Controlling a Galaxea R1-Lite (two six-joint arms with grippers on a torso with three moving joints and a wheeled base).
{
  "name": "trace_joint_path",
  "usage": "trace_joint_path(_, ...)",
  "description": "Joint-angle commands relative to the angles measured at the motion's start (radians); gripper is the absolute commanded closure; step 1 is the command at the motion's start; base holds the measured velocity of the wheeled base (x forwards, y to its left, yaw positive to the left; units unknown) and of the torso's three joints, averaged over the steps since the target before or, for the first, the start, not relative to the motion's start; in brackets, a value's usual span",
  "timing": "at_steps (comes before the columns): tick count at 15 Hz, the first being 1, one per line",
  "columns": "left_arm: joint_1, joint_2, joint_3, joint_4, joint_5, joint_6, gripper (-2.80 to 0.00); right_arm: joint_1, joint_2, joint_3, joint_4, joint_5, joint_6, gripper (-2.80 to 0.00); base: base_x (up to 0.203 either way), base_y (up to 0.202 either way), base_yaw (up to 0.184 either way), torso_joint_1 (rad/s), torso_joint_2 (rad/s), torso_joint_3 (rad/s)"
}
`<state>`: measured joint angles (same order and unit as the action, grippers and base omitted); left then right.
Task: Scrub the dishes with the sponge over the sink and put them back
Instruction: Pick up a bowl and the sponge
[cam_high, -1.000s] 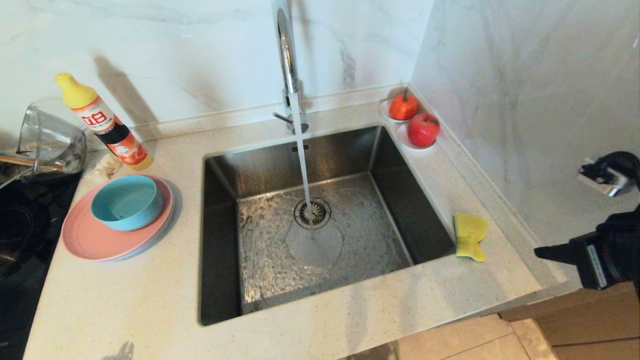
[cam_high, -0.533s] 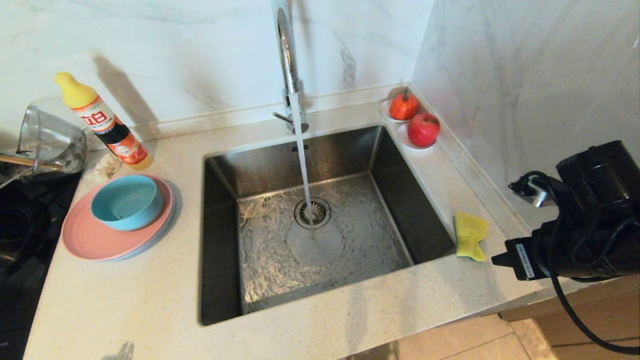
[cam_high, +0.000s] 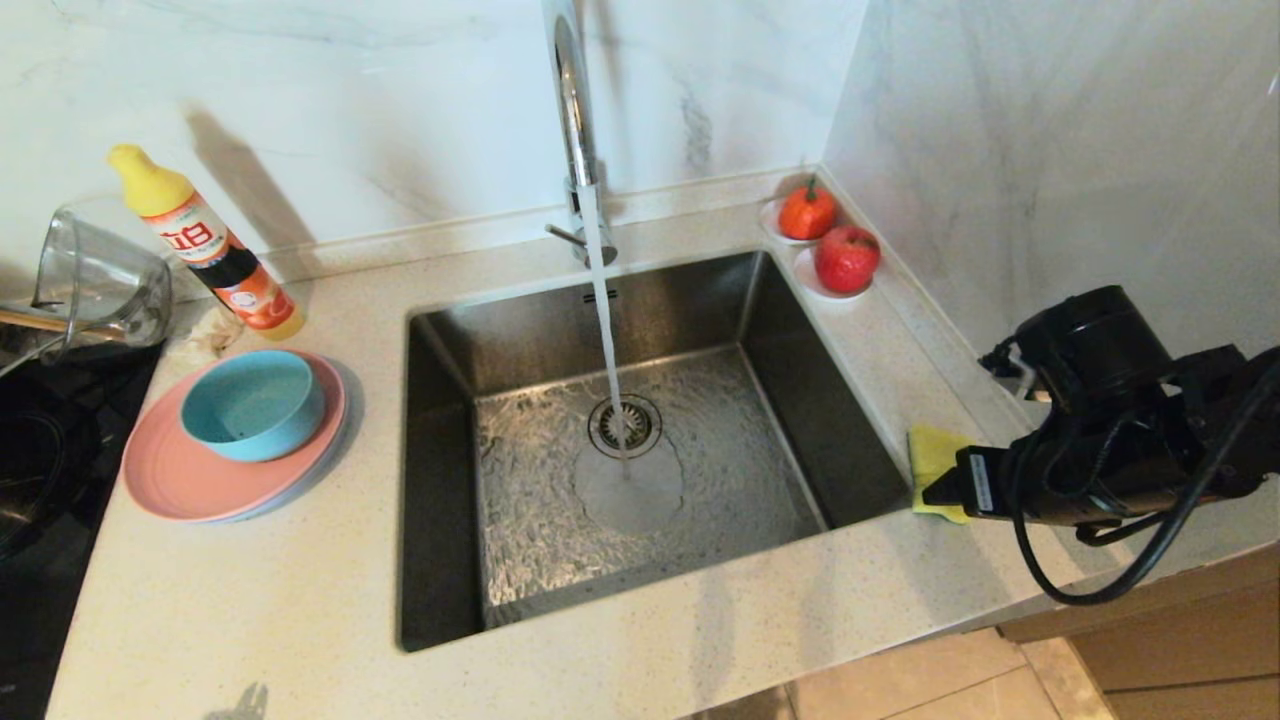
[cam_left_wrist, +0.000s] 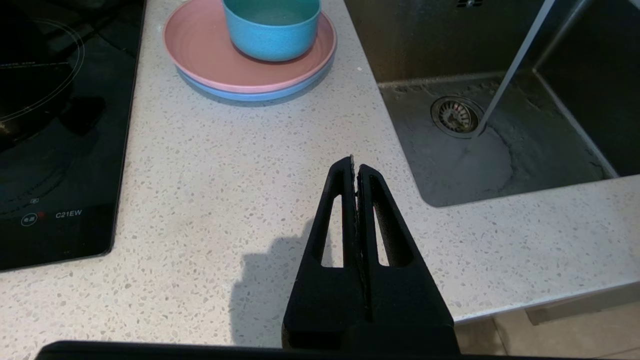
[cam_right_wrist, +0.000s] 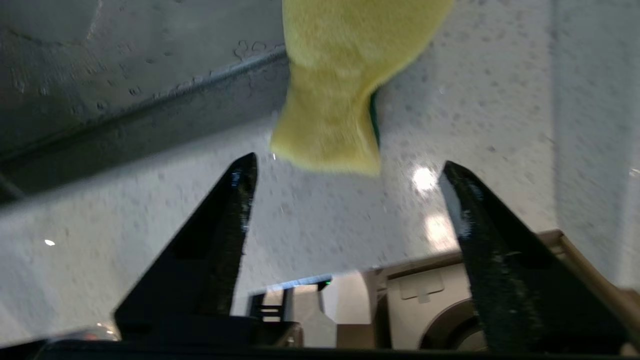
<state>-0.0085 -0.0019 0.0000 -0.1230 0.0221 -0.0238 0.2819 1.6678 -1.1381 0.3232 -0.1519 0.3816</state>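
The yellow sponge (cam_high: 930, 447) (cam_right_wrist: 340, 75), with a green layer underneath, lies on the counter at the right rim of the sink (cam_high: 440, 400). My right gripper (cam_high: 945, 490) (cam_right_wrist: 347, 161) is open just short of the sponge's near end, with nothing between its fingers. The teal bowl (cam_high: 252, 405) (cam_left_wrist: 272, 25) stands on the pink plate (cam_high: 170, 480) (cam_left_wrist: 200, 50), which rests on the grey-blue plate (cam_high: 325, 465) (cam_left_wrist: 250, 95), left of the sink. My left gripper (cam_left_wrist: 355, 162) hangs shut and empty over the front counter.
Water runs from the chrome faucet (cam_high: 570, 100) onto the drain (cam_high: 625, 425). A detergent bottle (cam_high: 210, 250) and a glass jug (cam_high: 95, 285) stand behind the plates, with a black cooktop (cam_high: 40, 470) at far left. Two red-orange fruits (cam_high: 846, 258) sit in the back right corner by the wall.
My right arm has swung in from the right edge and come down to the sponge. The left arm and the dishes have not moved.
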Motion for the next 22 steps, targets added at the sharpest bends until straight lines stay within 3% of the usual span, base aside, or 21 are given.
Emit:
trace_joint_path(1, -0.001, 0.002, 0.04, -0.001, 0.001, -0.001, 0.0, 0.001, 0.043, -0.015, 0.001, 0.0, 0.013, -2.8, 0.0, 0.0, 0.0, 0.0, 0.0, 0.0)
trace_joint_path(5, 0.0, 0.002, 0.04, -0.001, 0.001, -0.001, 0.0, 0.0, 0.101, -0.065, 0.0, -0.006, 0.097, -2.8, 0.0, 0.0, 0.0, 0.0, 0.0, 0.0)
trace_joint_path(16, 0.0, 0.002, 0.04, -0.001, 0.001, -0.001, 0.0, -0.027, 0.167, -0.142, -0.075, -0.018, 0.103, -2.8, 0.0, 0.0, 0.0, 0.0, 0.0, 0.0)
trace_joint_path(22, 0.001, 0.002, 0.04, -0.001, 0.001, -0.001, 0.0, -0.015, 0.197, -0.208, 0.032, -0.077, 0.155, -2.8, 0.0, 0.0, 0.0, 0.0, 0.0, 0.0)
